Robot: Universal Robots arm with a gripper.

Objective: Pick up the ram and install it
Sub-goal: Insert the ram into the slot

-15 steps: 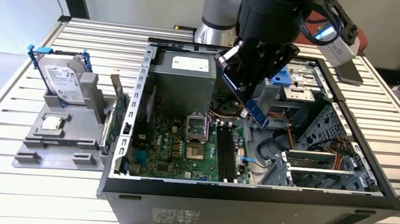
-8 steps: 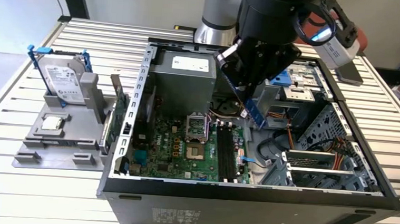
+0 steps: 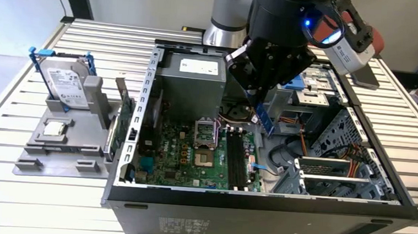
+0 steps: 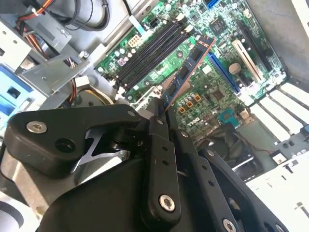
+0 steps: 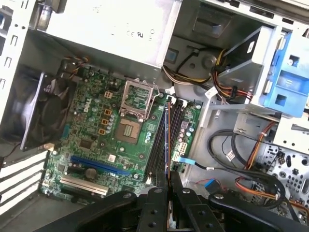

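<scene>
Your hand (image 3: 258, 94) is closed tight on the ram (image 3: 263, 119), pinching its upper end so the stick hangs inside the open computer case (image 3: 262, 201). It is well above the level of the black memory slots (image 3: 237, 160), on the exterior view's right of the green motherboard (image 3: 184, 159), not yet seated.

In the exterior view the arm (image 3: 227, 19) stands at twelve o'clock, its black wrist (image 3: 282, 17) pointing down toward six. The gripper (image 3: 257, 93) hangs below it, its fingers (image 4: 157, 159) pinched together on the ram (image 3: 262, 118).
</scene>
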